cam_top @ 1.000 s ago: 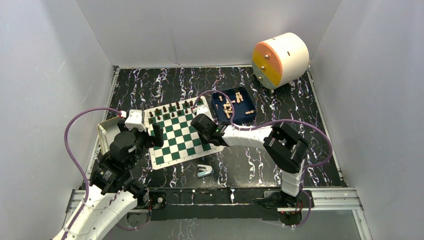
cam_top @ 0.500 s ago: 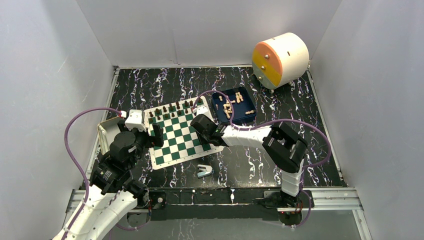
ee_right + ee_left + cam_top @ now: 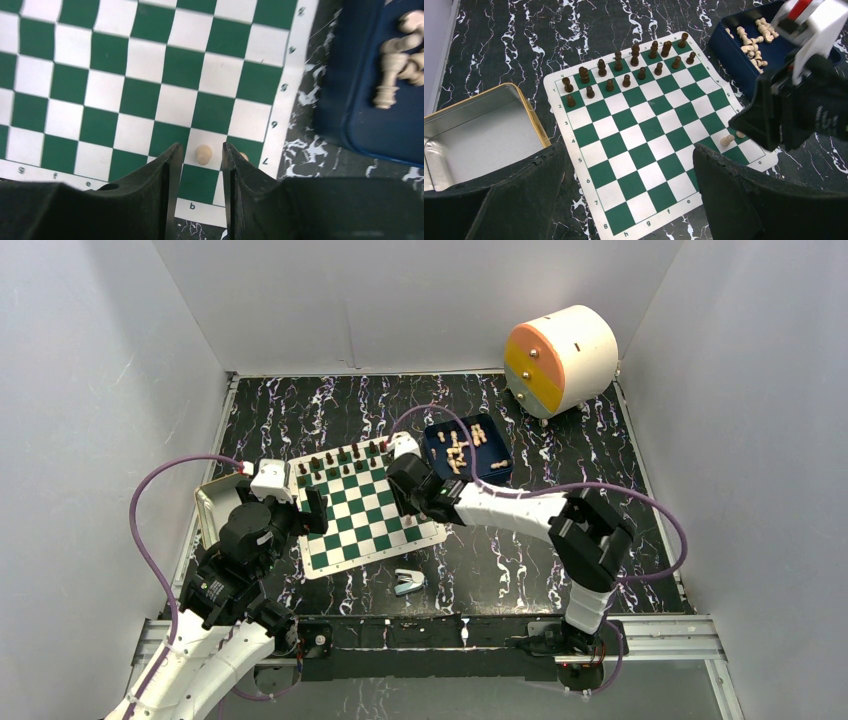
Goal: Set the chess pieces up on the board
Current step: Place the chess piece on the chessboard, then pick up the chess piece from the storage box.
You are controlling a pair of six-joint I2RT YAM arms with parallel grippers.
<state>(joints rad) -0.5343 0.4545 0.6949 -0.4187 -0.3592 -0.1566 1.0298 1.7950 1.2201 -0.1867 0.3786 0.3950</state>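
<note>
The board lies left of centre, with dark chess pieces lined along its two far rows. My right gripper hovers open over the board's right corner. A light pawn stands free on a white square between its fingers, touching neither. A second light pawn peeks out from behind the right finger. More light pieces lie in the blue tray. My left gripper is open over the board's near-left side, holding nothing. Both light pawns also show in the left wrist view.
The blue tray sits just beyond the board's right corner. An open metal tin lies left of the board. A small light-blue stapler-like object rests in front of the board. A large cylinder lies at the back right.
My right gripper has opened and let go of the light pawn, which now stands on the board. It has shifted slightly toward the far side. The left arm has not moved.
</note>
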